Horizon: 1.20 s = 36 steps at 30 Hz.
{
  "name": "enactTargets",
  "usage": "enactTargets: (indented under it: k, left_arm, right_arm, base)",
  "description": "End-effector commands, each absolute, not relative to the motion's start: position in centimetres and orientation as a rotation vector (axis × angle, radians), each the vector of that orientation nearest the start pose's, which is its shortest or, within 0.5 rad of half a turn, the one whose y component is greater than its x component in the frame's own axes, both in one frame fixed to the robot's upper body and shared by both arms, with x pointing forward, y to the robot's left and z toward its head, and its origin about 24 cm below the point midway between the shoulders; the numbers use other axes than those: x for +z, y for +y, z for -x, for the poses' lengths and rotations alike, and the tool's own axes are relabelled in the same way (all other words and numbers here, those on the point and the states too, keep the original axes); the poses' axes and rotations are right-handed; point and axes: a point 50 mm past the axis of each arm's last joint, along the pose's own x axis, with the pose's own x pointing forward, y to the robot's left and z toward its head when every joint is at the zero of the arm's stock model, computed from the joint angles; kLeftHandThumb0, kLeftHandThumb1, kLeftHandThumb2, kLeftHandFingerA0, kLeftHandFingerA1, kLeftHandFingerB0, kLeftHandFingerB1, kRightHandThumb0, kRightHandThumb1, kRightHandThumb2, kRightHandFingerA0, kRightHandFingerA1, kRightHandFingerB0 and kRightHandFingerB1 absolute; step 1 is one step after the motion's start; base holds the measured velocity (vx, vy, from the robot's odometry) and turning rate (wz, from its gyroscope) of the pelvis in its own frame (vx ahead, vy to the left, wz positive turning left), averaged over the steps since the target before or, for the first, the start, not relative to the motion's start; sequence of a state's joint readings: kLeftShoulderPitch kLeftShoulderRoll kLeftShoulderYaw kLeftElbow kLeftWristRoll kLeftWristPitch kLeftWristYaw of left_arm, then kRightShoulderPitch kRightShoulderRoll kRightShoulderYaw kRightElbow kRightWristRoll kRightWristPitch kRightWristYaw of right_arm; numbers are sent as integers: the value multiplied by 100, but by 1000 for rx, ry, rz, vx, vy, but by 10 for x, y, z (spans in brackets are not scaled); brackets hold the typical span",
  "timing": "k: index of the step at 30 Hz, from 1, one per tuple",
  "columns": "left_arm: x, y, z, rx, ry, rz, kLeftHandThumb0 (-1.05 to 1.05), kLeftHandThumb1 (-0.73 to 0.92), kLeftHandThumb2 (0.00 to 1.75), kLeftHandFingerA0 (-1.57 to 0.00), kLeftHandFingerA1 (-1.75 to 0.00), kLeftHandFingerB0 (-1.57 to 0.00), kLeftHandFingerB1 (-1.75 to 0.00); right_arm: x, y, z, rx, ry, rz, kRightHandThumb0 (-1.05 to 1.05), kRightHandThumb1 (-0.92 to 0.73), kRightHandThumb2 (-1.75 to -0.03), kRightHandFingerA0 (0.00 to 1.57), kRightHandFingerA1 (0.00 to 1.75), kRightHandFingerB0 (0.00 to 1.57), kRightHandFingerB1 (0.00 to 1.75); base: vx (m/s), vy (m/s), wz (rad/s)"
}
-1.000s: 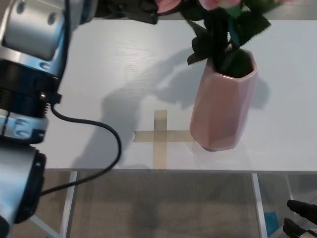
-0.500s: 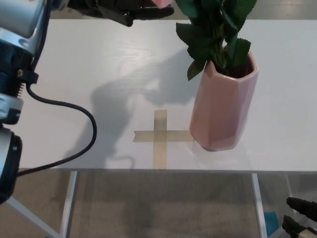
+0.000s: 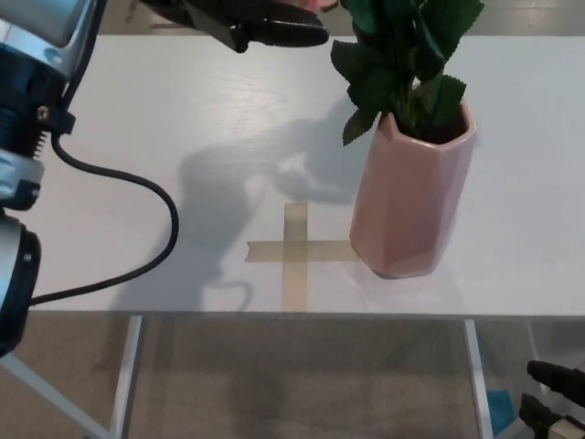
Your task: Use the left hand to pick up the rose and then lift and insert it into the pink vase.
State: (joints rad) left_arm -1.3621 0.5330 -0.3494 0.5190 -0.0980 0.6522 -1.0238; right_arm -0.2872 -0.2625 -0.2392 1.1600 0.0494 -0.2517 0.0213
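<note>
The pink faceted vase (image 3: 409, 197) stands upright on the white table (image 3: 164, 119), just right of a tape cross (image 3: 294, 251). The rose's dark green leaves (image 3: 402, 55) and stem rise out of the vase mouth; a bit of pink bloom (image 3: 309, 5) shows at the top edge. My left hand (image 3: 251, 23) is at the top edge, just left of the leaves and next to that pink bit. The frame cuts it off, so its grip is unclear. My right hand (image 3: 553, 402) hangs low at the bottom right, below the table, open and holding nothing.
My left arm's silver and black forearm (image 3: 37, 82) fills the left edge, and its black cable (image 3: 155, 229) loops over the table. The table's front edge (image 3: 302, 315) runs across the lower picture, with floor and white table legs below it.
My left forearm has swung up and away to the left, uncovering more of the table. The rose's leaves still sit at about the same height in the vase mouth. The left hand has edged slightly right and down.
</note>
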Motion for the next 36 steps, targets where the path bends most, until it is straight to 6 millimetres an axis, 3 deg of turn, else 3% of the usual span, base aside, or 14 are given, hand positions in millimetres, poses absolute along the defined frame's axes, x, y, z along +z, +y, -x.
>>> enactTargets:
  k: [1,2,3,6,10,11,15,20,24,27,36]
  left_arm:
    - [306,114,-373,-939,112,-764,-85,48,57,0,0,0,-1]
    - [306,114,-373,-939,111,-765,-85,48,57,0,0,0,-1]
    - [305,115,-372,-903,78,-874,-75,42,83,0,0,0,-1]
    - [305,114,-371,-862,14,-935,-74,41,84,0,0,0,0]
    - [304,114,-370,-831,-25,-947,-73,40,84,0,0,0,0]
    - [300,115,-369,-798,-48,-925,-94,41,65,0,0,0,0]
    - [295,117,-367,-741,-83,-889,-94,41,65,0,0,0,0]
    - [280,132,-371,-775,-62,-574,-94,50,61,0,0,0,0]
    - [263,135,-372,-793,-57,-455,-91,51,59,0,0,0,0]
    - [250,135,-371,-774,-55,-450,-89,52,58,0,0,0,0]
    - [246,134,-372,-753,-38,-497,-84,51,57,0,0,0,0]
  right_arm:
    - [-86,-268,-225,-290,598,81,-23,-64,-59,58,50,57,48]
    - [-86,-268,-225,-290,598,81,-23,-64,-59,58,50,57,48]
    - [-87,-268,-225,-291,604,81,-23,-64,-59,58,50,57,48]
    - [-88,-268,-224,-290,607,78,-23,-64,-59,58,49,57,48]
    - [-89,-267,-223,-289,610,76,-23,-64,-59,58,49,57,48]
    - [-89,-268,-222,-289,613,81,-23,-64,-59,58,49,57,48]
    - [-90,-268,-220,-288,617,88,-23,-64,-59,58,49,57,48]
    - [-91,-267,-219,-291,618,81,-23,-64,-59,58,49,57,48]
    - [-92,-267,-217,-288,620,77,-24,-64,-59,58,49,57,48]
    - [-93,-266,-216,-288,622,80,-24,-63,-58,57,49,57,48]
    - [-91,-267,-218,-285,617,84,-23,-63,-58,58,49,57,48]
  base:
    - [0,0,0]
    - [0,0,0]
    - [0,0,0]
    - [0,0,0]
    - [0,0,0]
    - [0,0,0]
    - [0,0,0]
    - [0,0,0]
    - [0,0,0]
    - [0,0,0]
    - [0,0,0]
